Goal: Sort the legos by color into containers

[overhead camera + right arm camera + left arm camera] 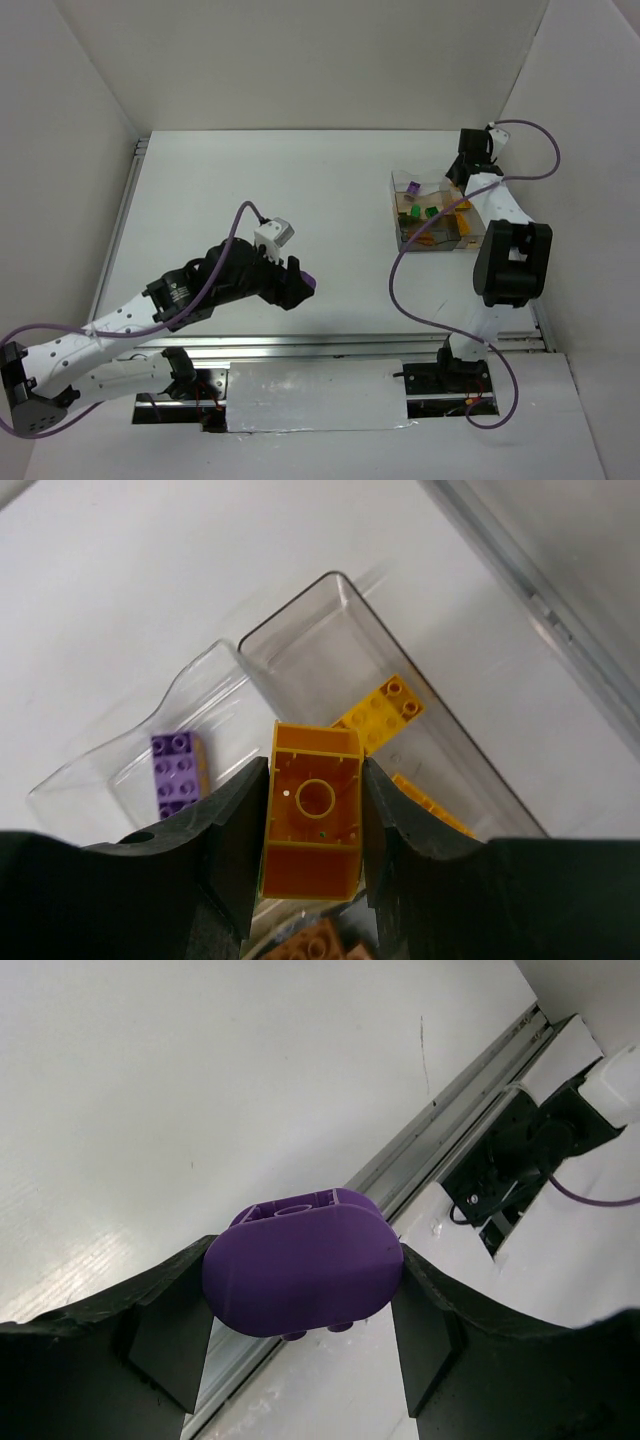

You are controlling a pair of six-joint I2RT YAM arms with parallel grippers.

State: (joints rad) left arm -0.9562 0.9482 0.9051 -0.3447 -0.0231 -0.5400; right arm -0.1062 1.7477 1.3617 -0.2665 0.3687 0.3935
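Observation:
My left gripper (298, 285) is shut on a rounded purple lego (300, 1270) and holds it above the white table, left of centre; the lego shows as a purple tip (311, 283) in the top view. My right gripper (315, 825) is shut on a yellow lego (313, 820), hollow underside towards the camera, held over the clear divided container (400, 181) at the right. In the container lie a purple lego (177, 774), yellow legos (383, 713), green legos (431, 212) and a brown lego (318, 946).
A metal rail (300, 343) runs along the table's near edge, with a foil-covered strip (315, 395) below it. White walls close in the table at the left, back and right. Purple cables (420, 310) loop off both arms.

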